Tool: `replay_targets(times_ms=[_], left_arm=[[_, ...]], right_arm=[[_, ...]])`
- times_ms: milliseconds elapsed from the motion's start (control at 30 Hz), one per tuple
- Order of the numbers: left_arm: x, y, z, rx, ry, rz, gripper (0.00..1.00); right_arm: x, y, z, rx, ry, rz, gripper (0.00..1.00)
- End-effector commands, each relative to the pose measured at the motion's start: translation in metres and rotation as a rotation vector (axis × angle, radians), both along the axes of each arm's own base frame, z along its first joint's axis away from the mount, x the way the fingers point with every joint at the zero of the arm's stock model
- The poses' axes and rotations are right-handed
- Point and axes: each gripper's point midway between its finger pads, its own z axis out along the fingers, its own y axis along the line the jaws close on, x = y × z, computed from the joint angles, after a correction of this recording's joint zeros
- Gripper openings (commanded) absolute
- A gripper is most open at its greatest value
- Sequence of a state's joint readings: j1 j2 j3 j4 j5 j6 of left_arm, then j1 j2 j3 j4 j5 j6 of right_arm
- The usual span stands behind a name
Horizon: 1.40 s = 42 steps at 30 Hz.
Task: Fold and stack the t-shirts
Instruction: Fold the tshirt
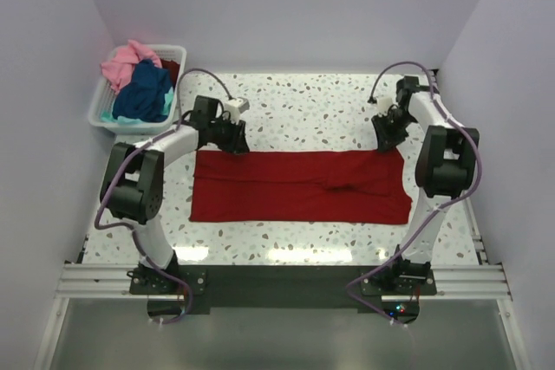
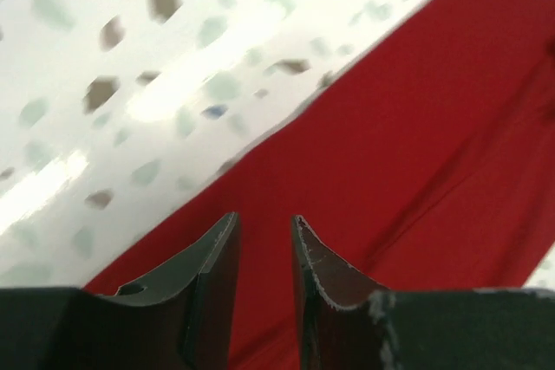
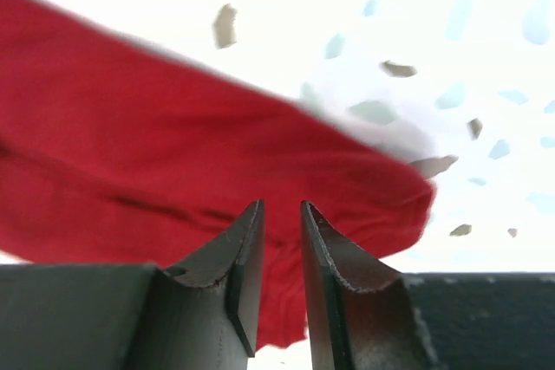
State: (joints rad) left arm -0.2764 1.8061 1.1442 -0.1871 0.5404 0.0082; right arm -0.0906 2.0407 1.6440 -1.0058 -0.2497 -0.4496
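Note:
A large deep red t-shirt [image 1: 299,186] lies flat on the speckled table as a long folded band. My left gripper [image 1: 236,146] hovers at its far edge, in from the left corner, jaws a narrow gap apart with nothing between them. In the left wrist view my gripper [image 2: 264,218] is over the red cloth [image 2: 416,127] near its edge. My right gripper [image 1: 388,143] is at the far right corner, also slightly open and empty. In the right wrist view my gripper [image 3: 282,205] is just above the red cloth [image 3: 130,127]. Pink [image 1: 124,62], navy blue [image 1: 146,88] and teal [image 1: 161,113] t-shirts lie bunched in the basket.
A white slatted basket [image 1: 98,115] stands at the far left corner of the table, against the left wall. White walls enclose the table on the left, back and right. The arm bases sit on a rail [image 1: 277,282] at the near edge.

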Motion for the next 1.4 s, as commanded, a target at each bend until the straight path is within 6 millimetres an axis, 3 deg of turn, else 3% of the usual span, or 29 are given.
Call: replay_targets(times_ms=[0, 133, 233, 433, 567, 600, 633, 667, 700, 733, 833, 867, 933, 967, 1067, 1100, 1133, 1167, 1200, 1233, 1267, 1300, 1367], left_arm=[[-0.016, 0.052, -0.040, 0.144, 0.136, 0.083, 0.34], [-0.020, 0.091, -0.068, 0.234, 0.210, 0.186, 0.31], [-0.030, 0.110, -0.084, 0.283, 0.264, 0.231, 0.29], [-0.047, 0.117, -0.091, 0.280, 0.299, 0.237, 0.27], [-0.048, 0.107, -0.080, 0.220, 0.275, 0.203, 0.28], [-0.048, 0.106, -0.079, 0.214, 0.278, 0.201, 0.28], [-0.048, 0.105, -0.075, 0.213, 0.268, 0.193, 0.28], [-0.049, 0.105, -0.073, 0.213, 0.263, 0.185, 0.28], [-0.053, 0.105, -0.072, 0.214, 0.264, 0.171, 0.28], [-0.052, 0.105, -0.066, 0.213, 0.245, 0.168, 0.28], [-0.067, 0.104, -0.058, 0.208, 0.235, 0.121, 0.27], [-0.075, 0.103, -0.057, 0.206, 0.246, 0.104, 0.27], [-0.081, 0.099, -0.044, 0.188, 0.201, 0.064, 0.28], [-0.083, 0.097, -0.038, 0.183, 0.182, 0.042, 0.29], [-0.070, 0.089, -0.007, 0.219, 0.020, -0.031, 0.31], [-0.066, 0.087, 0.000, 0.247, -0.040, -0.069, 0.31], [-0.067, 0.073, 0.012, 0.263, -0.098, -0.120, 0.31], [-0.063, 0.066, 0.020, 0.283, -0.148, -0.150, 0.32], [-0.061, 0.062, 0.023, 0.327, -0.197, -0.187, 0.32], [-0.065, 0.047, 0.026, 0.343, -0.232, -0.242, 0.32], [-0.061, 0.043, 0.028, 0.377, -0.259, -0.252, 0.33], [-0.061, 0.038, 0.027, 0.399, -0.279, -0.285, 0.32], [-0.067, 0.018, 0.016, 0.452, -0.283, -0.376, 0.32]], right_arm=[[0.011, -0.032, -0.029, -0.154, -0.002, -0.065, 0.26], [0.013, -0.053, -0.051, -0.262, 0.014, -0.078, 0.22], [0.012, -0.063, -0.059, -0.320, 0.032, -0.079, 0.20], [0.021, -0.066, -0.056, -0.363, 0.016, -0.077, 0.17], [0.073, -0.036, -0.044, -0.385, -0.097, -0.017, 0.19], [0.081, -0.022, -0.062, -0.390, -0.078, 0.016, 0.19], [0.111, -0.009, -0.047, -0.394, -0.154, 0.026, 0.19], [0.121, -0.004, -0.052, -0.403, -0.157, 0.036, 0.19], [0.130, -0.002, -0.072, -0.431, -0.142, 0.046, 0.19], [0.161, 0.005, -0.057, -0.438, -0.229, 0.039, 0.19], [0.206, 0.036, -0.053, -0.471, -0.357, 0.090, 0.20], [0.217, 0.059, -0.046, -0.485, -0.415, 0.138, 0.20], [0.223, 0.082, -0.028, -0.535, -0.489, 0.166, 0.21], [0.236, 0.089, -0.007, -0.537, -0.584, 0.146, 0.26], [0.232, 0.092, 0.040, -0.519, -0.688, 0.077, 0.40], [0.230, 0.091, 0.052, -0.516, -0.703, 0.063, 0.49], [0.225, 0.086, 0.063, -0.514, -0.711, 0.045, 0.53], [0.219, 0.087, 0.094, -0.491, -0.748, 0.019, 0.57], [0.215, 0.085, 0.111, -0.479, -0.765, 0.008, 0.60], [0.208, 0.081, 0.116, -0.477, -0.760, 0.002, 0.68], [0.202, 0.079, 0.124, -0.474, -0.760, -0.003, 0.69], [0.195, 0.078, 0.148, -0.464, -0.790, -0.013, 0.70], [0.180, 0.072, 0.162, -0.462, -0.775, -0.021, 0.71]])
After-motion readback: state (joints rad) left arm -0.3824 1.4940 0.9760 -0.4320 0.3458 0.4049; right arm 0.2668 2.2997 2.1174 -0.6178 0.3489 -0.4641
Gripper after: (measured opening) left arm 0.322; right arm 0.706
